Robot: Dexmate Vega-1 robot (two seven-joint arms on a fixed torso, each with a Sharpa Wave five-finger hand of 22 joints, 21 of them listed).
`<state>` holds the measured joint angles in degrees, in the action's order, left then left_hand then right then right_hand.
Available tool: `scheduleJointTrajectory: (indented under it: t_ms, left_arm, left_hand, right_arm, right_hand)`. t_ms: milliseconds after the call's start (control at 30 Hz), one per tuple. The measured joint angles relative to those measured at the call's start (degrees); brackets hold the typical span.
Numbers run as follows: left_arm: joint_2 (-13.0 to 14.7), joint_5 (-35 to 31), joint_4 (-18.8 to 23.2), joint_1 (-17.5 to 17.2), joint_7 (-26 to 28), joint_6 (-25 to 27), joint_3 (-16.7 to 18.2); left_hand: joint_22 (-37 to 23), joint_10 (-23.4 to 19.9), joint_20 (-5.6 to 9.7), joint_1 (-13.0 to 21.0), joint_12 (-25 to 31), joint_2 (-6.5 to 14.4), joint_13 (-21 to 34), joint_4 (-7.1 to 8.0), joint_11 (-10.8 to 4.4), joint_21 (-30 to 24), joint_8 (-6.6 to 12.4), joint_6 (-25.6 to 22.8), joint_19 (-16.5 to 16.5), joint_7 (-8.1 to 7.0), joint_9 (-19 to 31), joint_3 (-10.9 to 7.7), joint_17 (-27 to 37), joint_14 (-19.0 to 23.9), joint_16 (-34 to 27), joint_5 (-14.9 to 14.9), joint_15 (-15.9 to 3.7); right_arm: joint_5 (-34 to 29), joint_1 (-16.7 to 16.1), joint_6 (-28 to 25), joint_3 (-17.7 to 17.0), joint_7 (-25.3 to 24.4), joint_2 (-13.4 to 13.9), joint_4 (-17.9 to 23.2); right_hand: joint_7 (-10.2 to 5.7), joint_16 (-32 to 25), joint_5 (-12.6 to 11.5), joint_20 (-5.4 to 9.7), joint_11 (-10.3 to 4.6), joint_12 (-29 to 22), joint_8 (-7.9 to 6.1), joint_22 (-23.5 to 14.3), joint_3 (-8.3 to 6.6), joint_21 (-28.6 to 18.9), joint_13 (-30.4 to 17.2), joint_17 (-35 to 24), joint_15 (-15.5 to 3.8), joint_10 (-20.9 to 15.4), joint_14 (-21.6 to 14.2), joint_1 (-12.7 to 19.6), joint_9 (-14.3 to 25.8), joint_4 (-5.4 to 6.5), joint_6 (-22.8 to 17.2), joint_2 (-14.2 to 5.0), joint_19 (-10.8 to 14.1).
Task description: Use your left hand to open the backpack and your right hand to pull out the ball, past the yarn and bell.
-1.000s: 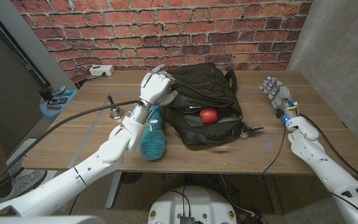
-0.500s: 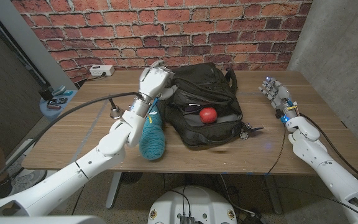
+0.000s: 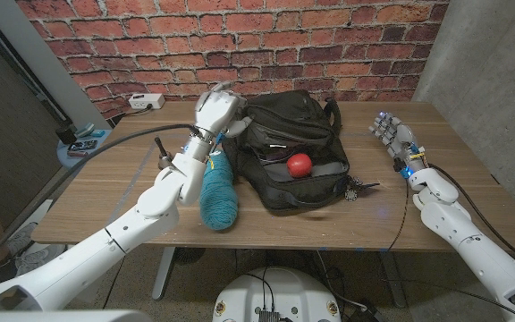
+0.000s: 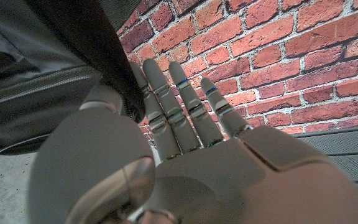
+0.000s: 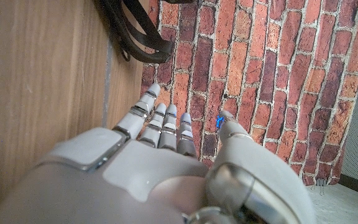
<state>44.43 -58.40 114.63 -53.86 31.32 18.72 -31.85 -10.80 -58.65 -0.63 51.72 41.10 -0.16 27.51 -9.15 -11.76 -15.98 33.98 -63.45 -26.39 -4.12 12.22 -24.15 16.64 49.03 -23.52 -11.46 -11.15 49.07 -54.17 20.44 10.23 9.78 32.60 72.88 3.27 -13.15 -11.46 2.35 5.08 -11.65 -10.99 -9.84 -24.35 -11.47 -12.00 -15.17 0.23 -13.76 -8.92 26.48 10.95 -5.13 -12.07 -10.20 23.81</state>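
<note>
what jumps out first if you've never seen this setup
A black backpack sits open mid-table with a red ball showing in its mouth. A teal yarn skein lies just beside it on the robot's left, where the left hand touches the bag's edge; the right hand waits open, apart.

Head view looks down over table (image 3: 105,192); wrist views sit close behind own hands, facing brick wall (image 5: 241,68).

The backpack (image 3: 291,148) sits mid-table (image 3: 105,192) with the ball (image 3: 299,165) in its open mouth. The yarn (image 3: 219,194) lies just beside it at 8 o'clock; the bell (image 3: 162,157) stands at 9 o'clock, beyond the yarn. A power strip (image 3: 147,101) lies at 10 o'clock, near the wall.
</note>
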Motion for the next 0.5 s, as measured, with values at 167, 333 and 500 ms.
scheduleJointTrajectory:
  t_ms: [167, 333, 500]
  left_arm:
    - [0.16, 1.71, 0.32, 0.07, -0.40, -0.41, 0.78]
    - [0.23, 3.36, 0.51, 0.32, -0.89, -0.83, 1.45]
    - [0.01, 4.95, 0.54, 0.61, -1.40, -1.12, 1.86]
  left_hand:
    - [0.00, 0.00, 0.00, 0.01, -0.22, -0.01, 0.21, 0.00, 0.00, 0.00, 0.00, 0.00, 0.00, 0.00, 0.00, 0.00, 0.00, 0.00, 0.00, 0.00, 0.00]
    - [-0.21, 0.00, 0.00, 0.01, -0.22, -0.01, 0.27, 0.00, 0.00, 0.00, 0.00, 0.00, 0.00, 0.00, 0.00, 0.00, 0.00, 0.00, 0.00, 0.00, 0.00]
    - [-0.29, -0.20, -0.01, 0.08, -0.22, -0.08, 0.53, 0.00, 0.21, 0.00, 0.00, 0.00, 0.01, 0.00, -0.18, 0.00, 0.00, 0.00, 0.00, 0.00, 0.00]
  right_arm:
    - [-0.48, -0.95, -0.61, 0.16, -1.44, 0.45, 2.14]
    - [-0.94, -1.76, -1.31, 0.44, -2.70, 0.87, 4.00]
    - [-1.43, -2.39, -1.82, 0.69, -3.74, 1.19, 5.43]
  right_hand:
    - [0.00, 0.00, 0.00, 0.00, 0.00, 0.00, 0.00, 0.00, 0.00, 0.00, 0.00, 0.00, 0.00, 0.00, 0.00, 0.00, 0.00, 0.00, 0.00, 0.00, 0.00]
    - [0.00, 0.00, 0.00, 0.00, 0.00, 0.00, 0.00, 0.00, 0.00, 0.00, 0.00, 0.00, 0.00, 0.00, 0.00, 0.00, 0.00, 0.00, 0.00, 0.00, 0.00]
    - [0.00, 0.00, 0.00, 0.00, 0.00, 0.00, 0.00, 0.00, 0.00, 0.00, 0.00, 0.00, 0.00, 0.00, 0.00, 0.00, 0.00, 0.00, 0.00, 0.00, 0.00]
